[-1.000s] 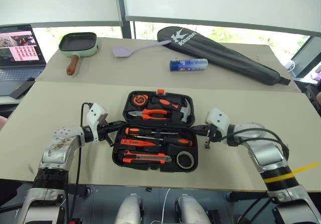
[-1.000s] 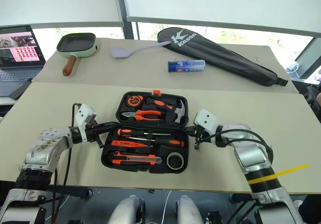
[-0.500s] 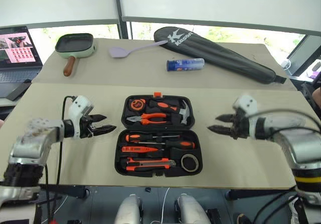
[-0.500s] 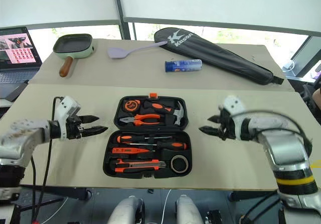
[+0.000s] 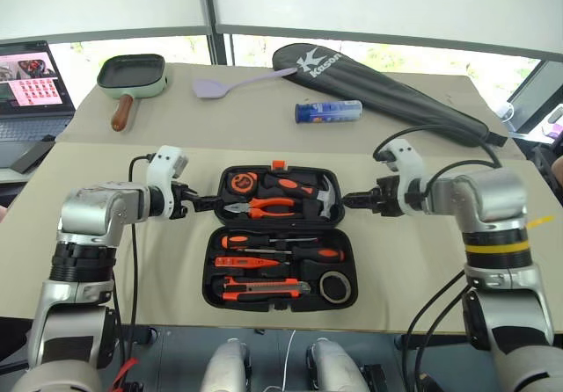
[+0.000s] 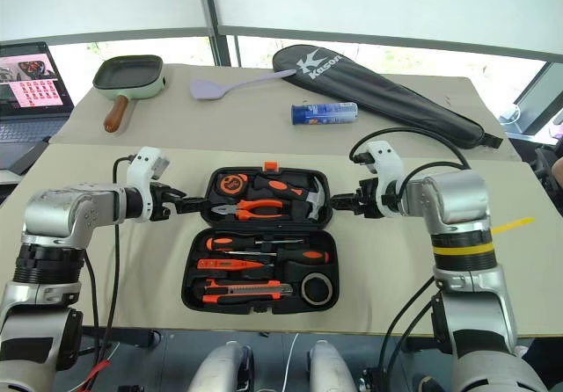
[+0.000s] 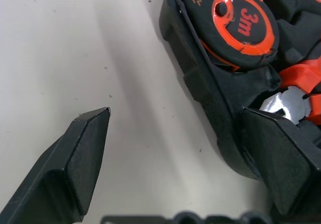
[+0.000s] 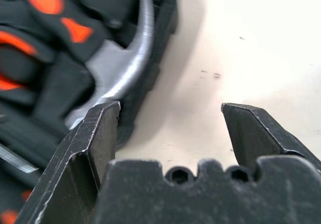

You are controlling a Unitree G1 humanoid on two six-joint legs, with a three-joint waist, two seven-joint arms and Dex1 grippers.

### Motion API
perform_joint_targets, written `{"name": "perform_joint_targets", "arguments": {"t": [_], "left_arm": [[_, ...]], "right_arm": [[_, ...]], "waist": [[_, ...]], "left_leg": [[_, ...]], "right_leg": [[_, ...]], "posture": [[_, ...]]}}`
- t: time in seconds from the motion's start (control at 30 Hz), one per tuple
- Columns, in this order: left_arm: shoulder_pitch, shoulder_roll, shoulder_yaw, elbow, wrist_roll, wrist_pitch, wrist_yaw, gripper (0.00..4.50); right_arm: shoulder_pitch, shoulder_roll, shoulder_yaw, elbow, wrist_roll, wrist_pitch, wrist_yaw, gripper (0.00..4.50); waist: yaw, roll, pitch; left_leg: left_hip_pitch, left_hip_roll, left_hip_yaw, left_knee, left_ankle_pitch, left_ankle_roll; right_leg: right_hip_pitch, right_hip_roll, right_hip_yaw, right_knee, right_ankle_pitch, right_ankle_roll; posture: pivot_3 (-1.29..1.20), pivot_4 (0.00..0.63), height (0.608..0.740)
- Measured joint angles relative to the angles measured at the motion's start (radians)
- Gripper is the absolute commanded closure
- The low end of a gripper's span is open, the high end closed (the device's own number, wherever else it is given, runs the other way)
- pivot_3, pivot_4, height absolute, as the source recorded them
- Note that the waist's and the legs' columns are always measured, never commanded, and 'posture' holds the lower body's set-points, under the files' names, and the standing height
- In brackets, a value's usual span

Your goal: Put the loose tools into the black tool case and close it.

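The black tool case (image 5: 280, 235) lies open at the centre of the frame on the tan table (image 5: 106, 273), lid half toward the top, its orange latch (image 5: 280, 163) at the far edge. In the lower half sit the two screwdrivers (image 5: 303, 253), the small orange tester (image 5: 244, 261), the utility knife (image 5: 259, 284) and the tape roll (image 5: 331, 285).

The left gripper (image 5: 214, 204) is at the lid's left edge, the right gripper (image 5: 350, 200) at its right edge. The left wrist view adds detail: jaws wide, one finger (image 7: 75, 169) over bare table, the other over the case wall beside the tape measure (image 7: 243, 25). The right wrist view shows wide jaws too, one finger (image 8: 93, 148) by the hammer head (image 8: 120, 78).
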Motion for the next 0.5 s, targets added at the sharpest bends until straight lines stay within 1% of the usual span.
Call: {"name": "perform_joint_targets", "arguments": {"t": [0.3, 0.4, 0.47, 0.5], "left_arm": [[-0.016, -0.014, 0.000, 0.028, -0.010, 0.040, 0.013, 0.04], [-0.019, -0.014, -0.001, 0.030, -0.016, 0.052, 0.010, 0.81], [-0.022, -0.018, -0.006, 0.029, -0.026, 0.055, 0.002, 1.60], [-0.024, -0.019, -0.010, 0.028, -0.032, 0.056, -0.002, 1.99]], "right_arm": [[-0.004, 0.005, 0.062, 0.015, 0.007, 0.015, 0.017, 0.71], [-0.009, 0.005, 0.074, 0.015, 0.011, 0.027, 0.018, 1.48], [-0.020, 0.009, 0.089, 0.019, 0.012, 0.029, 0.019, 2.14], [-0.027, 0.011, 0.093, 0.026, 0.014, 0.033, 0.020, 2.54]], "waist": [[0.001, 0.000, 0.000], [0.001, 0.000, 0.000], [0.001, 0.000, 0.000], [0.001, 0.000, 0.000]], "left_leg": [[0.000, 0.000, 0.000, 0.000, 0.000, 0.000], [0.001, 0.000, 0.000, 0.000, 0.000, 0.000], [0.001, 0.000, 0.000, 0.000, 0.000, 0.000], [0.002, 0.000, 0.000, 0.000, 0.000, 0.000]], "right_leg": [[0.000, 0.000, 0.000, 0.000, 0.000, 0.000], [0.001, 0.000, 0.000, 0.000, 0.000, 0.000], [0.002, 0.000, 0.000, 0.000, 0.000, 0.000], [0.002, 0.000, 0.000, 0.000, 0.000, 0.000]], "posture": [[0.00, 0.150, 0.740], [0.00, 0.150, 0.740], [0.00, 0.150, 0.740], [0.00, 0.150, 0.740]]}}
